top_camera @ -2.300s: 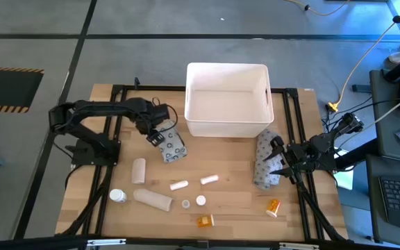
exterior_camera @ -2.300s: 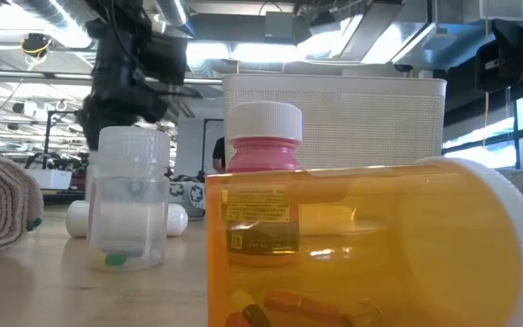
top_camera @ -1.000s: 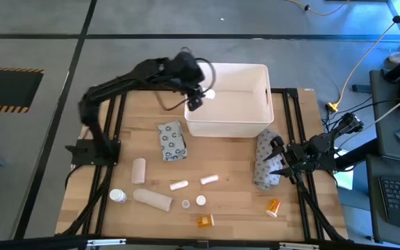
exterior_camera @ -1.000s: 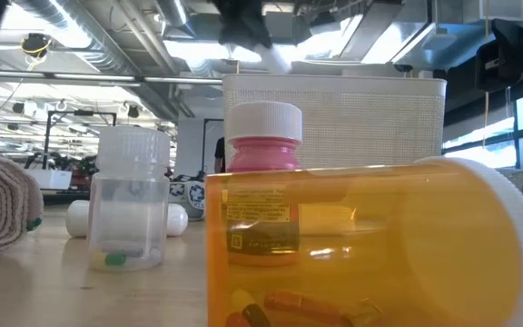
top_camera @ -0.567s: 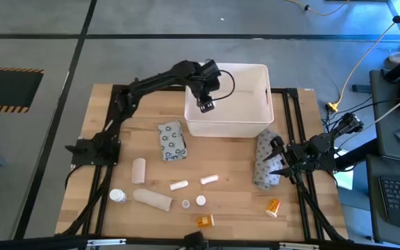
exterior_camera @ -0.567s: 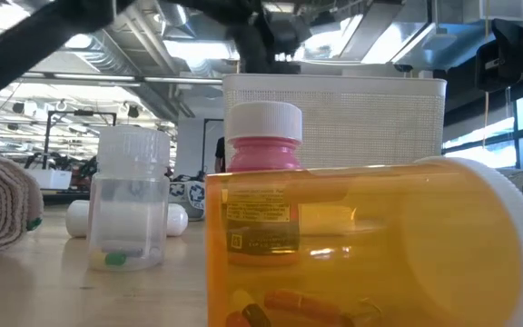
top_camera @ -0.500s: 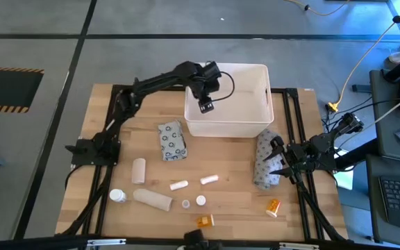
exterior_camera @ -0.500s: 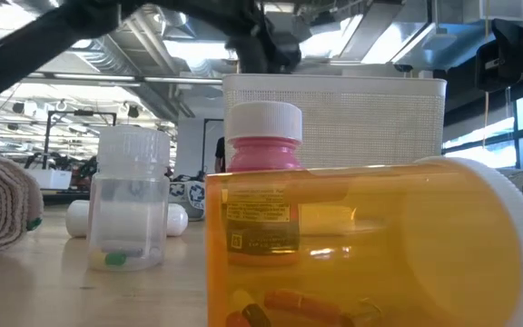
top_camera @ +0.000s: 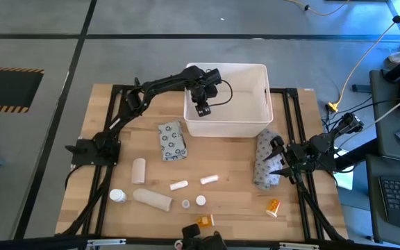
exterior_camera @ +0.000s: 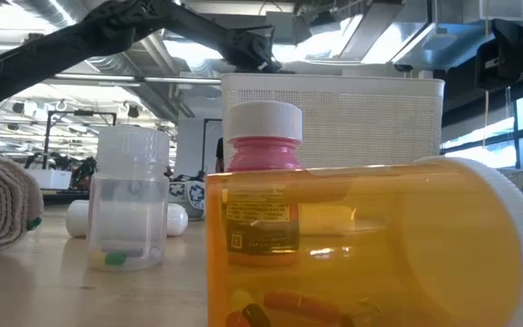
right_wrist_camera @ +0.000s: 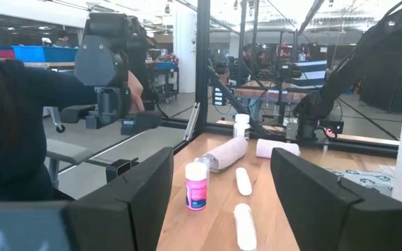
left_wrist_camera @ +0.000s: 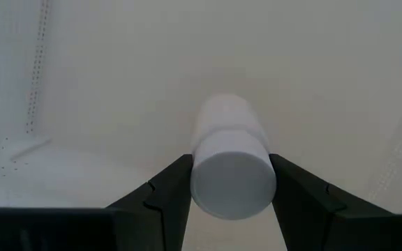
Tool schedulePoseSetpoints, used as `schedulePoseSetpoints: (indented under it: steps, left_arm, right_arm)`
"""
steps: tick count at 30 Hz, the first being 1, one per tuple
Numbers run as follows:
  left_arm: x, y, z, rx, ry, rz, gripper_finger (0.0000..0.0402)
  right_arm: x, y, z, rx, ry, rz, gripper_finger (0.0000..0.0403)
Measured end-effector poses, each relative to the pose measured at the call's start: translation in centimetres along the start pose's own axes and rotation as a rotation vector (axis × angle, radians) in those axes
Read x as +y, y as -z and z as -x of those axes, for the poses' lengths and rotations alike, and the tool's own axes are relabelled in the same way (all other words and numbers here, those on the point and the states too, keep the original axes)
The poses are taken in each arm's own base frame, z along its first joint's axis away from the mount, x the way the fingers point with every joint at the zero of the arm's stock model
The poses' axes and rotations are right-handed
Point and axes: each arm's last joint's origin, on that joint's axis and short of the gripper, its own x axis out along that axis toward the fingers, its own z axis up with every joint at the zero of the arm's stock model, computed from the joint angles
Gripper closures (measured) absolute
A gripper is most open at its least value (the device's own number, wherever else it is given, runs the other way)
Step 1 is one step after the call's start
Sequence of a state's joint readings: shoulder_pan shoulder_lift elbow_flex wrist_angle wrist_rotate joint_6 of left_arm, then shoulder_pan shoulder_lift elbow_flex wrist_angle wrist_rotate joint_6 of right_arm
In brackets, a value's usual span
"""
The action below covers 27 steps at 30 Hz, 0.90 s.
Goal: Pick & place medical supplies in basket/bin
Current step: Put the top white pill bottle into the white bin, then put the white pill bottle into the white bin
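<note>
The white tub [top_camera: 228, 99] stands at the table's far middle. My left gripper [top_camera: 202, 109] reaches down inside it, near its left wall, shut on a white cylinder [left_wrist_camera: 230, 167]. A grey circle-printed packet [top_camera: 171, 141], white rolls [top_camera: 139, 170] [top_camera: 153, 199], small white cylinders [top_camera: 179, 185] [top_camera: 209, 180], caps [top_camera: 201, 201], a white bottle [top_camera: 118, 196] and orange bottles [top_camera: 273, 207] [top_camera: 205, 221] lie on the wood. My right gripper [top_camera: 278, 161] waits open at the right edge, beside a second grey packet [top_camera: 263, 161]. My left gripper pinches the white cylinder between its two fingers [left_wrist_camera: 165, 194], one on each side of its round wall [left_wrist_camera: 199, 183]. The fingers point down into the tub and the cylinder lies along them, flat end facing the wrist. Whether its far end touches the tub floor, I cannot tell.
Close to the low camera lie an orange bottle [exterior_camera: 370, 245], a pink bottle with a white cap [exterior_camera: 263, 136], a clear vial [exterior_camera: 133, 195] and a roll [exterior_camera: 3, 204]. Black frame rails run along both table sides. A person [right_wrist_camera: 19, 125] stands beyond the table.
My left gripper, carrying the white cylinder, has moved from beside the tub's left wall toward the right and the far side, over into the tub. The right arm has kept still.
</note>
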<state>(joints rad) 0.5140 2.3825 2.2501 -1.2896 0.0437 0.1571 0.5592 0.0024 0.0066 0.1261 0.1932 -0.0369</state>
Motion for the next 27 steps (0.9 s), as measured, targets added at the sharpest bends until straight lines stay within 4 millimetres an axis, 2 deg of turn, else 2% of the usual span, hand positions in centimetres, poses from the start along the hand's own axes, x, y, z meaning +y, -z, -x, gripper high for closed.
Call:
schedulePoseSetpoints:
  steps: [6, 19, 22, 27]
  left_arm:
    - [0.0, 0.0, -0.2, 0.007, 0.000, -0.013, 0.0232]
    - [0.0, -0.1, 0.1, 0.000, -0.003, -0.012, 0.0198]
    - [0.0, -0.3, 1.3, -0.019, -0.007, -0.006, 0.0197]
    - [-0.3, 0.0, 5.6, -0.127, -0.033, -0.011, 0.0200]
  right_arm:
    - [0.0, 0.0, 0.0, 0.002, 0.000, -0.001, 0.0160]
    - [0.0, 0.1, 0.0, 0.009, 0.000, 0.000, 0.0160]
    - [0.0, 0.2, 0.0, 0.023, -0.001, 0.003, 0.0160]
    - [0.0, 0.3, 0.0, 0.026, -0.001, 0.003, 0.0160]
